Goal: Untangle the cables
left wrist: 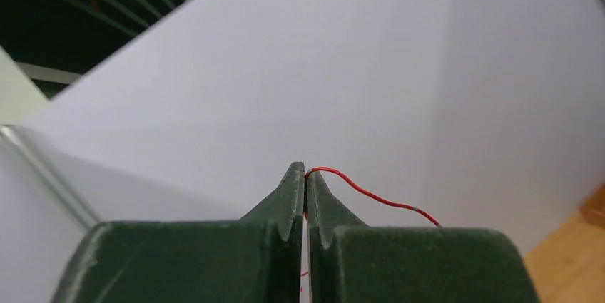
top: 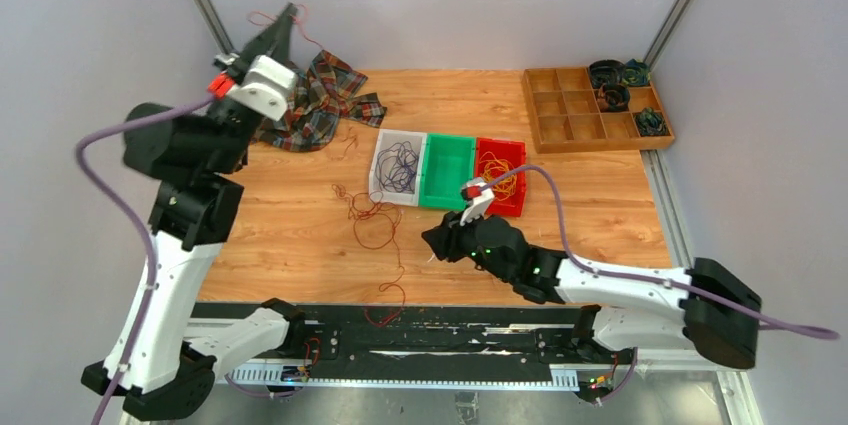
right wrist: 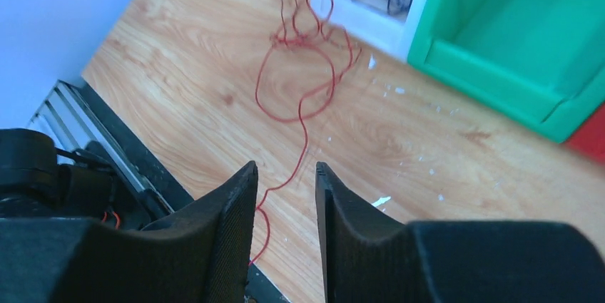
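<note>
My left gripper (top: 288, 13) is raised high at the back left, shut on one end of the dark red cable (left wrist: 371, 194), which sticks out at the tips (left wrist: 305, 169). The rest of the red cable (top: 372, 213) lies in a loose tangle on the table and trails to the front edge. My right gripper (top: 436, 239) hovers low over that trailing strand. Its jaws stand apart with nothing between them. Purple cable (top: 398, 167) lies in the white bin (top: 379, 160); yellow cable (top: 497, 179) lies in the red bin (top: 516, 151).
A green bin (top: 447, 173) stands between the white and red bins. A plaid cloth (top: 325, 95) lies at the back left. A wooden compartment tray (top: 563, 115) with dark coils sits at the back right. The black front rail (right wrist: 107, 146) is close to my right gripper.
</note>
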Robot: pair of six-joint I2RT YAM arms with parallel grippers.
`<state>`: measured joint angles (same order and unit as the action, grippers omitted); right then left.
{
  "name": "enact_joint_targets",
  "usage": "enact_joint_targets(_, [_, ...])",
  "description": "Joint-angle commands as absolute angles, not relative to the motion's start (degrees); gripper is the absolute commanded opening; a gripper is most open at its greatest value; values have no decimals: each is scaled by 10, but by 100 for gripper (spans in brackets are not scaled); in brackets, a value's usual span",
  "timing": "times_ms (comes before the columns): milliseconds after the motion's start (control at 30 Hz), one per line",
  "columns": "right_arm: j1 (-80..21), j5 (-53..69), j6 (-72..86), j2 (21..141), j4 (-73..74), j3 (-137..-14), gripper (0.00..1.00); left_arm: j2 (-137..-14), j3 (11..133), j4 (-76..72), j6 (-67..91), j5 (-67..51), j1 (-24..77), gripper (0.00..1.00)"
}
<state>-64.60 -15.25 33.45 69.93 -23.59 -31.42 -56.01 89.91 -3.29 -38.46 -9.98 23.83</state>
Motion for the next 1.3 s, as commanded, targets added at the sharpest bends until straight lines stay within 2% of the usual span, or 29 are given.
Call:
enact_joint_targets(0, [-653, -189, 264, 607, -204, -288, 39, -563, 865, -6, -319, -149, 242, 0])
enact_joint_targets(100, [-652, -279, 254, 545, -151, -282, 57, -594, 863, 53, -293, -181, 242, 0])
enact_joint_targets(267, [-638, -425, 246, 469, -113, -250, 66, -650, 847, 88, -284, -179, 264, 1])
enact_joint_targets(567, [-572, -448, 283, 420, -91, -208, 62, -751, 814, 95, -420, -141, 354, 0])
enact_joint_targets(933, [-544, -444, 283, 366, -99, -158, 59, -888, 828, 40, -482, -119, 366, 0])
enact_joint_targets(1267, [-532, -436, 301, 327, -100, -133, 57, -962, 854, 48, -498, -125, 399, 1])
